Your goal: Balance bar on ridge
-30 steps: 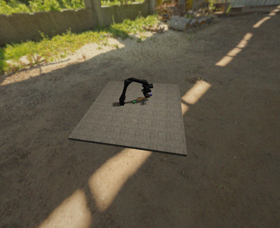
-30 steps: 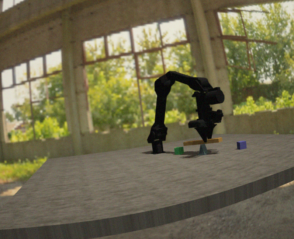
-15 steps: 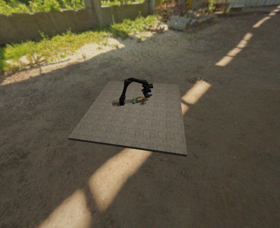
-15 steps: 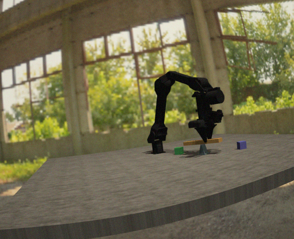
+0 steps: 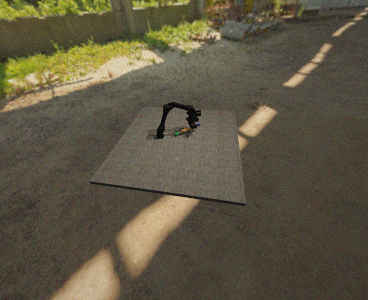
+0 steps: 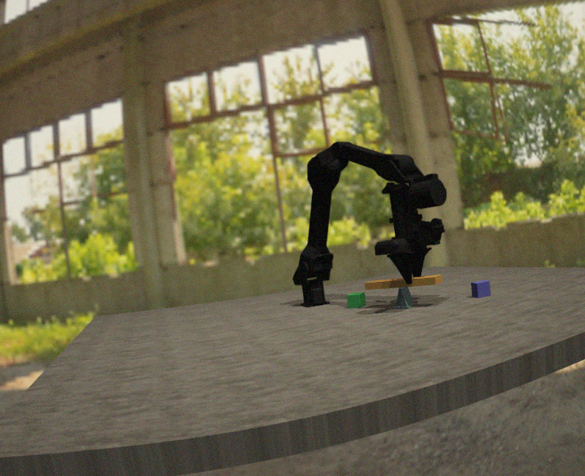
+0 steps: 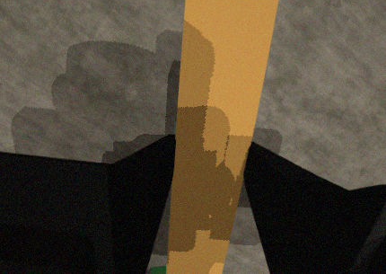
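The orange bar (image 5: 184,130) (image 6: 379,284) (image 7: 229,53) is held off the table (image 5: 170,166) (image 6: 186,380). My gripper (image 6: 410,279) (image 7: 209,146) is shut on it, one finger on each side. The grey-blue ridge (image 6: 404,299) stands upright under the bar near the fingers in the exterior view. Its top is at or just below the bar's underside; I cannot tell whether they touch. The bar looks nearly level there, its right end a little higher in the picture. The ridge is hidden in the wrist view.
A green cube (image 5: 176,134) (image 6: 355,300) stands near the bar's end on the arm-base side; its edge shows in the wrist view (image 7: 158,270). A blue cube (image 5: 198,124) (image 6: 480,288) stands beyond the other end. The arm's base (image 6: 313,293) is left of the green cube.
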